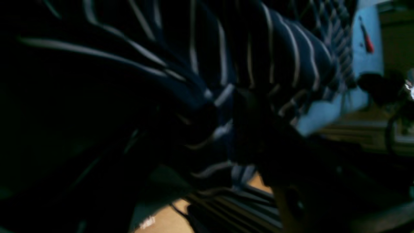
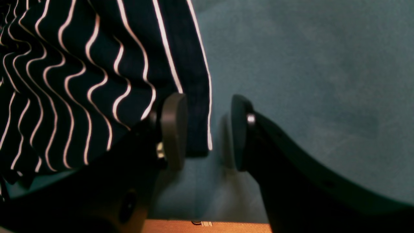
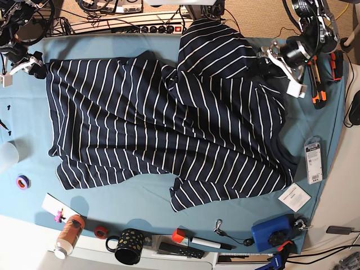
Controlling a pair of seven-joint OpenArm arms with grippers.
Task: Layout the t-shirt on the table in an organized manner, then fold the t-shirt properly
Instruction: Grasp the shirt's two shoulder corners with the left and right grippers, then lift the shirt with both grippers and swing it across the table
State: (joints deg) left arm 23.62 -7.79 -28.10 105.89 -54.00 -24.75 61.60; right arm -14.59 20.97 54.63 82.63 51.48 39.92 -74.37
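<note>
The navy t-shirt (image 3: 169, 118) with white stripes lies spread across the teal table (image 3: 140, 205), with creases and one part raised in a hump at the back (image 3: 211, 42). My left gripper (image 3: 269, 56) is at the shirt's right back side. In the dark left wrist view the striped cloth (image 1: 275, 58) bunches into that gripper (image 1: 226, 106), which is still part open around it. My right gripper (image 3: 32, 66) is at the shirt's far left corner. In the right wrist view it (image 2: 207, 132) stands open, with the shirt's edge (image 2: 199, 97) between its pads and not pinched.
Along the front edge stand a bottle (image 3: 68, 235), a dotted mug (image 3: 128, 246), a marker (image 3: 205, 243) and a blue box (image 3: 271, 233). A packet (image 3: 313, 160) and a white card (image 3: 293, 197) lie at the right. Orange tools (image 3: 318, 79) and cables (image 3: 129, 17) are at the back.
</note>
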